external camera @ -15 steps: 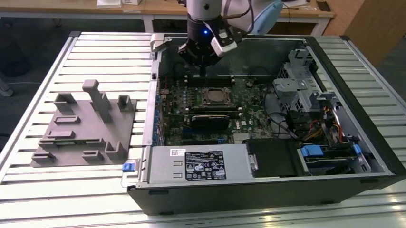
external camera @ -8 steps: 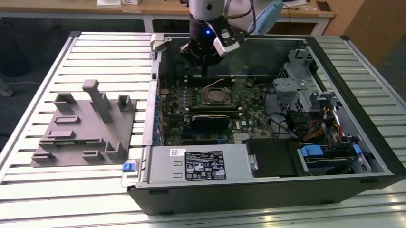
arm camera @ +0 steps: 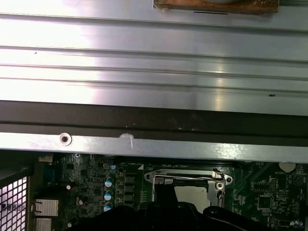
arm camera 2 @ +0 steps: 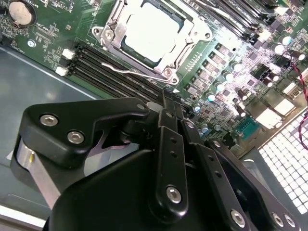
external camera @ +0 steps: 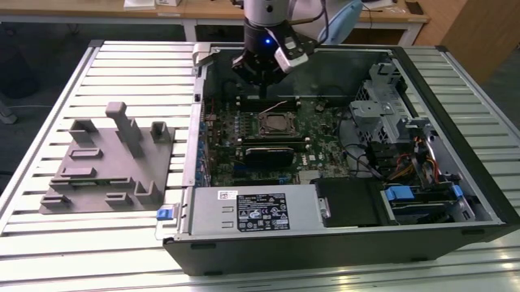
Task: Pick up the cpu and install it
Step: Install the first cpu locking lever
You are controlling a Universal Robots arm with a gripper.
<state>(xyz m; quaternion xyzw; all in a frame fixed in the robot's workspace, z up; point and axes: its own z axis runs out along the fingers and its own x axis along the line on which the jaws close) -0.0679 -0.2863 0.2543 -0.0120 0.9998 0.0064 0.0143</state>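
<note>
The cpu (external camera: 276,123) is a pale silvery square lying flat in the metal socket frame on the green motherboard (external camera: 321,131), inside the open computer case. Both wrist views show the cpu (arm camera 2: 149,29) (arm camera: 196,193) seated within the frame, with the socket's wire lever (arm camera 2: 132,72) beside it. My gripper (external camera: 262,84) hangs above the board just beyond the socket, near the case's far wall. Its black fingers (arm camera 2: 166,113) lie close together, shut, with nothing between them. The gripper (arm camera: 178,216) is apart from the cpu.
A black ribbed block (external camera: 268,155) sits on the board in front of the socket. The power supply with a white label (external camera: 256,210) fills the case front, and drive cages (external camera: 390,121) line the exterior view's right. A grey slotted fixture (external camera: 109,161) stands on the slatted table at the left.
</note>
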